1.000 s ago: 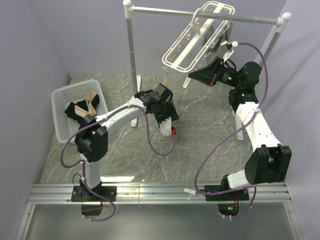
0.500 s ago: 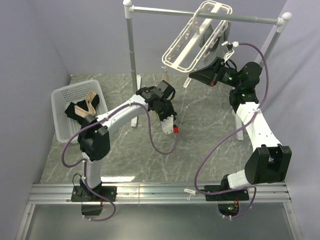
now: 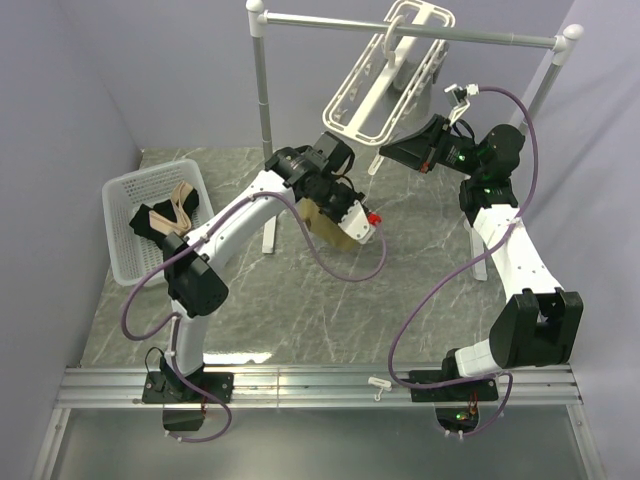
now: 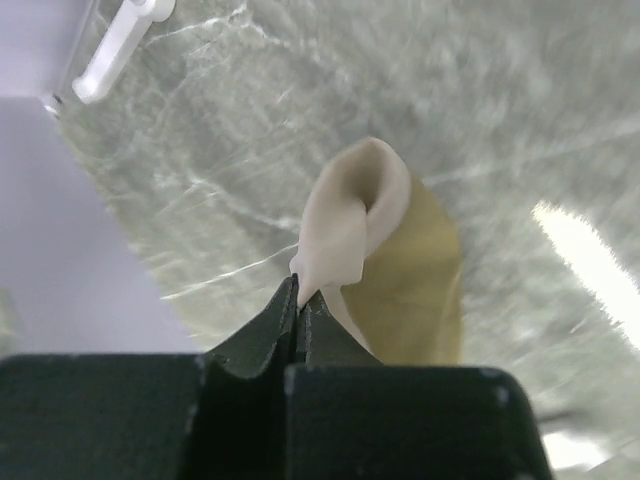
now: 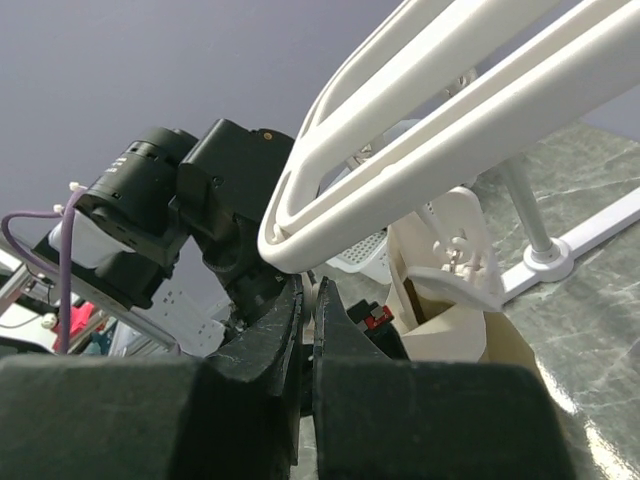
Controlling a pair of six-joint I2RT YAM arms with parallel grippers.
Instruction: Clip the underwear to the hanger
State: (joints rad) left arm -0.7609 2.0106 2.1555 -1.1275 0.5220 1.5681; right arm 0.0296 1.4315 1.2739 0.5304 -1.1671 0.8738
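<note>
The white hanger (image 3: 385,75) hangs tilted from the metal rail, and its frame (image 5: 440,110) fills the top of the right wrist view. My left gripper (image 4: 298,296) is shut on the pale waistband of the tan underwear (image 4: 420,290), held above the table. From above, the underwear (image 3: 320,222) shows beneath the left wrist, below the hanger's low end. My right gripper (image 3: 382,150) is shut, its tips (image 5: 308,290) just under the hanger's lower corner. A dangling clip (image 5: 455,272) hangs close in front of the underwear (image 5: 445,335). I cannot tell whether it bites the fabric.
A white basket (image 3: 125,190) at the left holds black and beige cloth (image 3: 165,215). The silver rail stand (image 3: 264,100) spans the back, its rail (image 3: 480,38) carrying the hanger. A loose white clip (image 3: 378,384) lies on the front rail. The stand's foot (image 4: 118,48) shows on the marble.
My left gripper shut on the underwear and rose up and to the right toward the hanger. The hanger tilted slightly steeper. The right gripper stayed put.
</note>
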